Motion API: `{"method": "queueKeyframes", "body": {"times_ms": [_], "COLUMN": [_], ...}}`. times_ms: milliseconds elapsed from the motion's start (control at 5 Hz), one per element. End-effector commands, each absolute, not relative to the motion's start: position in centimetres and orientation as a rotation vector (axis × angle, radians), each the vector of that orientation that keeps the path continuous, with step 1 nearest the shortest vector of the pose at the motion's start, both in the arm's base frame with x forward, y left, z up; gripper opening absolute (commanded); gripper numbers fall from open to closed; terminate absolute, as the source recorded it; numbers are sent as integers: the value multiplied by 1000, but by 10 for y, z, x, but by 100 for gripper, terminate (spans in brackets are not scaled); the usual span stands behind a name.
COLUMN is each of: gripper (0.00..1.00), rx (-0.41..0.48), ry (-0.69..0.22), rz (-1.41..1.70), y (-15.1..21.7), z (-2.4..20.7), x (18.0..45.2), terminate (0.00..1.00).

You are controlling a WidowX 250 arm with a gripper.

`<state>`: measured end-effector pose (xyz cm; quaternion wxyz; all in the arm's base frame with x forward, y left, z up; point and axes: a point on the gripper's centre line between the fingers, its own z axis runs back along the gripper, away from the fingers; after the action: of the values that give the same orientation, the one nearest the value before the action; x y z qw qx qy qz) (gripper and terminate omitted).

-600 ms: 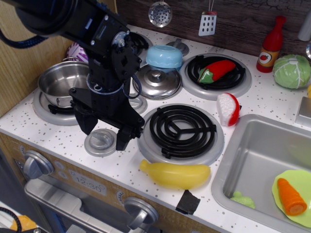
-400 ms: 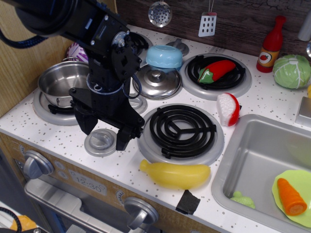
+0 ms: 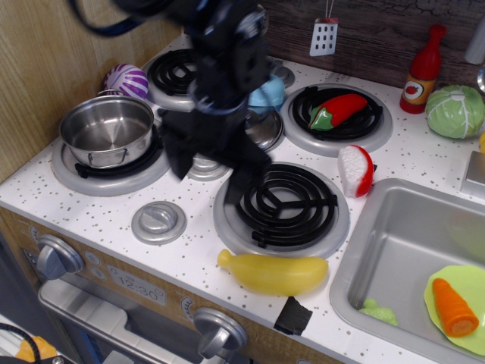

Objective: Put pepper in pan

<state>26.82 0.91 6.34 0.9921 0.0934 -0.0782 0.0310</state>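
The black robot gripper (image 3: 208, 178) hangs over the middle of the toy stove, blurred, its two fingers spread wide and holding nothing. The glossy red plastic chili pepper (image 3: 337, 110) with a green stem lies on the back right coil burner (image 3: 336, 117). The shiny round steel pot (image 3: 107, 129) sits on the left burner, well apart.

Bright, even light falls from above, with soft shadows close under each object on the table (image 3: 114, 208). The arm and its jaws are smeared by motion blur, so whether the jaws are spread or closed cannot be told, possibly spread. Left of the jaws, the pan (image 3: 106, 129) shows sharp white glare on its rim. Right of the jaws, the pepper (image 3: 337, 110) carries glossy highlights and stays crisp. The sink (image 3: 394, 258) gleams softly.
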Motion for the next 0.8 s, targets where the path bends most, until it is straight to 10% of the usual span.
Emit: {"method": "queueKeyframes", "body": {"times_ms": [0, 600], "gripper": [100, 100], "rx": [235, 146], "ry": [-318, -480], "rz": [-71, -215], "y": [-14, -20], "z": [88, 79], "x": [320, 416], "terminate": [0, 0]}}
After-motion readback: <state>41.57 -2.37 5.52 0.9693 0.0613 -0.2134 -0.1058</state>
